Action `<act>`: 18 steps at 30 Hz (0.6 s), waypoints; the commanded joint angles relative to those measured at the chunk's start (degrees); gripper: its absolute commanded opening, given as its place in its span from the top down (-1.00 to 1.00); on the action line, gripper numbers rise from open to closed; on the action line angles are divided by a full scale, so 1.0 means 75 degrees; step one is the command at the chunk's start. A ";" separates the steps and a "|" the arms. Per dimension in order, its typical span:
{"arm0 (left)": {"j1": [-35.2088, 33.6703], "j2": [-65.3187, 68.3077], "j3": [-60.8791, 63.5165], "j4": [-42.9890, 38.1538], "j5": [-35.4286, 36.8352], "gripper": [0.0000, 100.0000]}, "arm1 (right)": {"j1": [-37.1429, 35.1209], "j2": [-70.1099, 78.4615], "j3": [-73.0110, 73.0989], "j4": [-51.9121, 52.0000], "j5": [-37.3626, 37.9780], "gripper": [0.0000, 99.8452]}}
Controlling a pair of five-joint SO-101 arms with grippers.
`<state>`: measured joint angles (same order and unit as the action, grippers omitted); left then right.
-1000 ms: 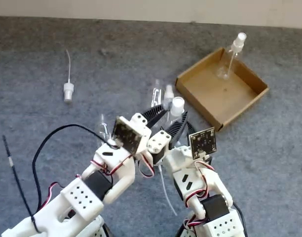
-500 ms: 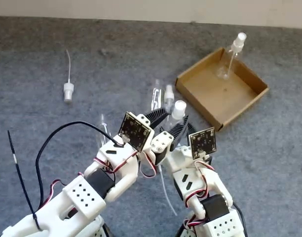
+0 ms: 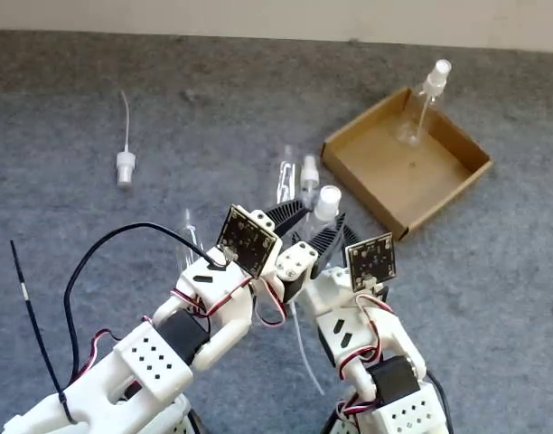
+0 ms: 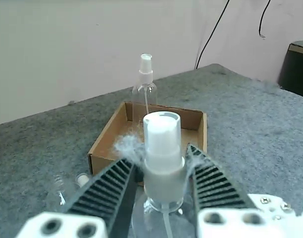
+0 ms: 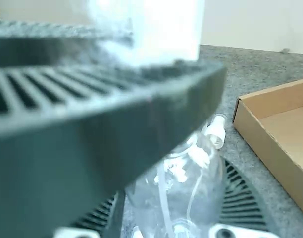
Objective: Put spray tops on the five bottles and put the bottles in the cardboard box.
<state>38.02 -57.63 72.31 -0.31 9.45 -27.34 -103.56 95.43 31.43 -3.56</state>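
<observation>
1. The left end effector (image 4: 163, 162) is clamped on the white top (image 4: 162, 130), one finger on each side of its collar. The top sits on the neck of the bottle (image 5: 191, 168).
2. The right end effector (image 5: 178, 206) grips that clear bottle round the body, right under the left one.
3. The box (image 3: 385, 176) is just beyond the right end effector, with a capped bottle (image 3: 419, 113) standing at its far wall. A loose top (image 3: 125, 165) lies on the table (image 3: 213, 108), well apart on the left end effector's outer side.
4. What could go wrong, my guess:
   - If the top is tilted, it jams instead of seating.
   - Too hard a squeeze and the slick bottle could slip out.
   - The two sets of fingers are really close, so they could bump.
5. No readable writing or labels on the bottles, tops or box, as far as I can see.
</observation>
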 commanded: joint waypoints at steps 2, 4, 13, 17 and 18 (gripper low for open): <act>-0.0018 -0.0486 -0.0416 0.0703 -0.0023 0.60 | 0.0018 -0.0100 0.0815 -0.0182 0.0012 0.60; -0.0018 -0.0744 -0.0404 0.0809 -0.0023 0.60 | 0.0018 -0.0100 0.0815 -0.0182 0.0012 0.60; -0.0428 -0.1963 -0.0404 0.1653 -0.0023 0.59 | 0.0018 -0.0100 0.0815 -0.0182 0.0012 0.60; -0.0920 -0.2069 -0.0393 0.1653 -0.0023 0.59 | 0.0018 -0.0100 0.0815 -0.0182 0.0012 0.60; -0.0979 -0.2069 -0.0393 0.1653 -0.0023 0.59 | 0.0018 -0.0100 0.0815 -0.0182 0.0012 0.60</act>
<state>33.36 -71.60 72.40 12.00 9.36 -27.34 -103.56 95.43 31.43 -3.65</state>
